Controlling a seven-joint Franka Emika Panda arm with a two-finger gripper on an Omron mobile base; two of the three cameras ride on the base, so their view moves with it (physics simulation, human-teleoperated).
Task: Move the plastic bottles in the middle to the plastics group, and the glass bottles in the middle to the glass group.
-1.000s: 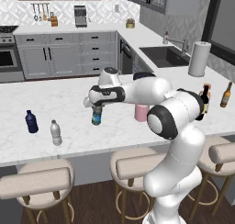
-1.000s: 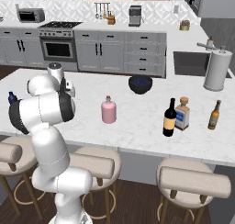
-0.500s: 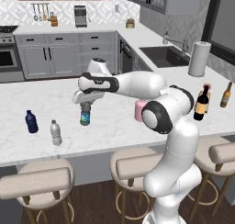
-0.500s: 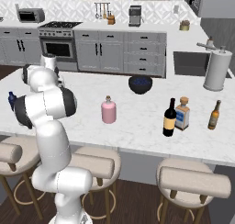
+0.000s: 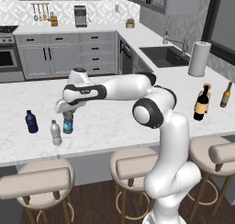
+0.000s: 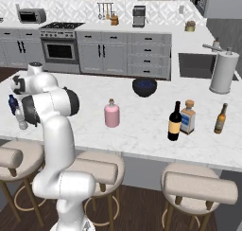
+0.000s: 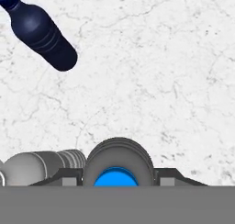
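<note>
In the left base view, the gripper holds the small blue-cap bottle by its top, at the near left part of the counter. The clear grey-cap bottle stands just beside it on the left, and the dark navy bottle is a little farther left. If the arm sets the blue-cap bottle down crooked, it may bump the grey-cap bottle and knock it over.

In the right base view, the pink bottle waits in the middle, apart from the others. The black wine bottle stands right next to the amber bottle, with the brown beer bottle near them.

In the hand view, the fingers sit on both sides of the blue cap. The grey-cap bottle almost touches it, so letting go too fast may tip both.
</note>
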